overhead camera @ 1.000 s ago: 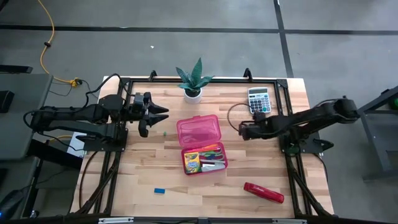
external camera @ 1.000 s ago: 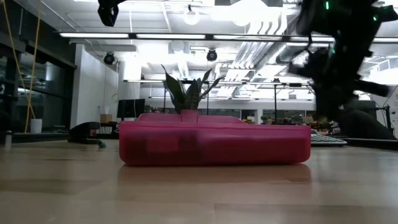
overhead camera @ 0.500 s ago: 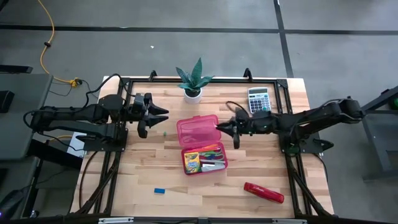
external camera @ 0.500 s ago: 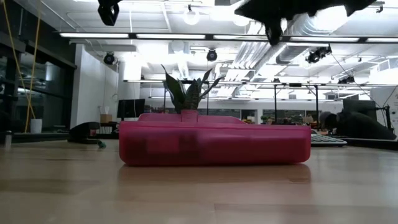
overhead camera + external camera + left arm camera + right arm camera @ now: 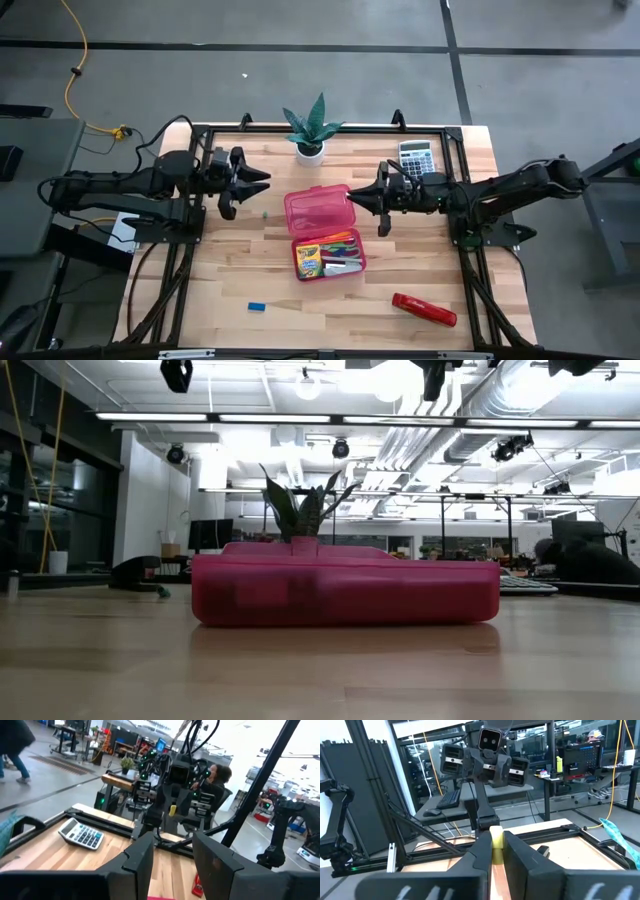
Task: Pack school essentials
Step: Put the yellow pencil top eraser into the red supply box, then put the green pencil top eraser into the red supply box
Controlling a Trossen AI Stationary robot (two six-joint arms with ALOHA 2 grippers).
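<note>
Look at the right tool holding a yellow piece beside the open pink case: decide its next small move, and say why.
Probably carry on over the lower tray and let go there. The right tool is shut on the yellow piece beside the lid of the pink case, while crayons and markers already lie in that tray.

A pale wood table [image 5: 420, 290] in a black frame [image 5: 200, 131] stands on a grey floor [image 5: 300, 60] crossed by dark lines, with a yellow cable [image 5: 72, 60] trailing at one side. Beyond it, long ceiling lights [image 5: 150, 418], white pipes [image 5: 400, 450], desks [image 5: 445, 805] and monitors [image 5: 580, 757] fill an open workshop.
</note>
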